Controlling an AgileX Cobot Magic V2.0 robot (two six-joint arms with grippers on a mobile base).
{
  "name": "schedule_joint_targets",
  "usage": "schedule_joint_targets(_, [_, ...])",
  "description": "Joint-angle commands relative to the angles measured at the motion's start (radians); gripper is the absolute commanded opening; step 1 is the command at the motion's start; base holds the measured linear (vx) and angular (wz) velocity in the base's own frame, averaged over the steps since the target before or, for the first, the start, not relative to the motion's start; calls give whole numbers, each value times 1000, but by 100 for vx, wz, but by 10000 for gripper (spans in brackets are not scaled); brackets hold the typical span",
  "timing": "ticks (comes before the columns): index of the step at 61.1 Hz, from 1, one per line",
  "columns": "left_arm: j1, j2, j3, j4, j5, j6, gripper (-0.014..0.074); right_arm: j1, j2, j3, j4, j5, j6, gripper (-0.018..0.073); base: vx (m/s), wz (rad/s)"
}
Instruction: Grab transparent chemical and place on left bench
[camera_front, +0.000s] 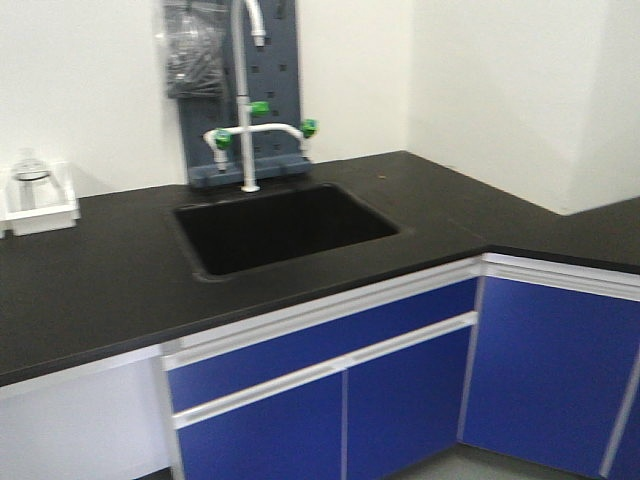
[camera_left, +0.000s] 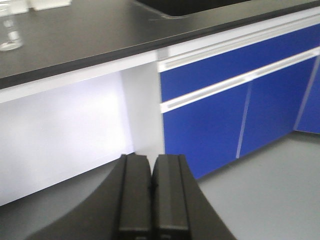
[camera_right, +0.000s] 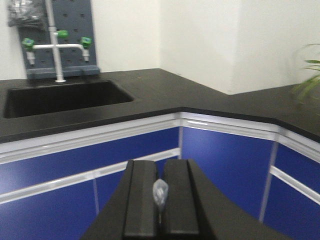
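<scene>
A clear glass container (camera_left: 10, 35) stands on the black bench top (camera_left: 90, 30) at the far upper left of the left wrist view. In the front view a clear container (camera_front: 33, 178) sits in a white tray (camera_front: 45, 215) at the left edge of the bench; whether it is the same one I cannot tell. My left gripper (camera_left: 151, 159) is shut and empty, in front of the cabinets, above bench height. My right gripper (camera_right: 160, 164) is shut, with a small translucent scrap (camera_right: 160, 192) stuck between its fingers. Neither gripper shows in the front view.
A black sink (camera_front: 190, 215) is set in the bench top, with a white faucet (camera_front: 243, 100) and a grey peg board (camera_front: 205, 110) behind it. Blue cabinet doors (camera_front: 400, 400) run below. The bench turns a corner at the right (camera_front: 560, 235). Plant leaves (camera_right: 309, 75) show at far right.
</scene>
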Motion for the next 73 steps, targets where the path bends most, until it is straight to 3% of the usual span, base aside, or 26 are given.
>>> schedule_joint_targets(1, [-2,-19,16,-1,-78,-8,-3,-5,9,-30,-11,-75,-4,-3,14,54])
schedule_joint_targets(44, [-2,-19,16,-1,-78,-8,-3,-5,9,-30,-11,-75,-4,-3,20,66])
schedule_joint_targets(73, [-2,-19,16,-1,-78,-8,-3,-5,9,-30,-11,-69,-4,-3,27,27])
